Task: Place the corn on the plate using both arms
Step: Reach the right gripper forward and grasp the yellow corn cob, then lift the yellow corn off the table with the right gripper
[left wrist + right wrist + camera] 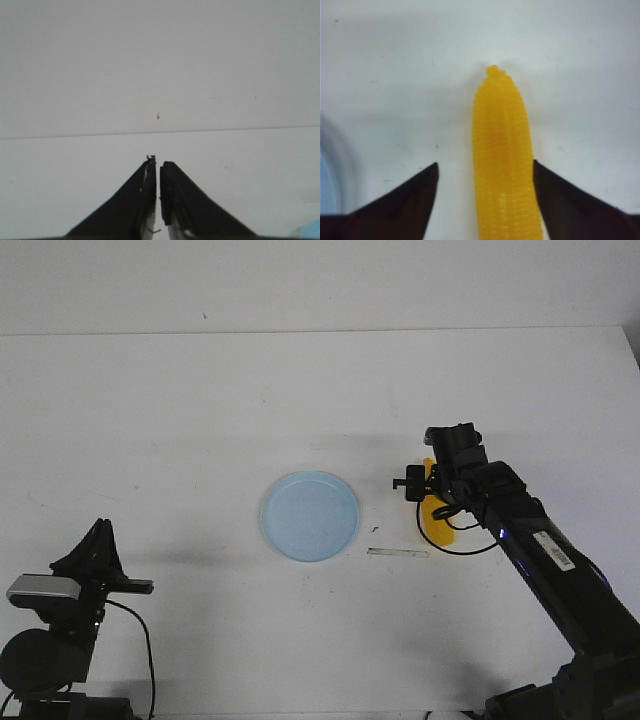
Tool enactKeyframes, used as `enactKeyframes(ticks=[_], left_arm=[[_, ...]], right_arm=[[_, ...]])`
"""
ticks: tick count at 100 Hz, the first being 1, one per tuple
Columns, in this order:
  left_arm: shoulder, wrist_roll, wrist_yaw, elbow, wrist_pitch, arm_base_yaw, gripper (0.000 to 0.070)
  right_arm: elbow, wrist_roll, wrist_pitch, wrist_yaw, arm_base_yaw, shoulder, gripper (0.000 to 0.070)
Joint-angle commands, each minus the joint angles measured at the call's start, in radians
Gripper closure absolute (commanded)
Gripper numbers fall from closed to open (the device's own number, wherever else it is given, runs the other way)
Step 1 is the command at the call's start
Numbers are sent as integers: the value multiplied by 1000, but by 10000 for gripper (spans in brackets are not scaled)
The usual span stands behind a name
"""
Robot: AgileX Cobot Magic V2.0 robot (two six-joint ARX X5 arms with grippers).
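Corn (504, 160) lies flat on the table (180, 420), right of the plate (310, 516) and clear of it; in front view only a yellow bit (437, 525) shows under the R arm's wrist. Step in hand looks like the grasp: right gripper (485, 172) is spread wide w/ one finger on each side of the cob, neither pad touching yet; cob runs lengthwise away from the wrist cam, tapered tip far end. Next move prob calls for closing evenly on the cob's mid-body, then lift and carry left to the plate; smooth round plastic could roll or squirt out if the pinch is off-centre. Left gripper (158, 172) sits high at the table's near-left corner, fingers pressed together, holding nothing, well apart from plate. Plate empty. Surface: plain white matte tabletop, small strip of tape (397, 553) near the corn; pale wall behind, no clutter visible.
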Motion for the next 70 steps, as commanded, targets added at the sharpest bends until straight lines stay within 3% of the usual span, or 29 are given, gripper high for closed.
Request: enactKeyframes(ticks=[1,70], left_arm=[[-1,4,-3,9,10,1,698],[-1,4,-3,9,10,1,698]], right_arm=[[21,-12,-3,6,4,36,199],[19,-38,-55,21,-7,171,202]])
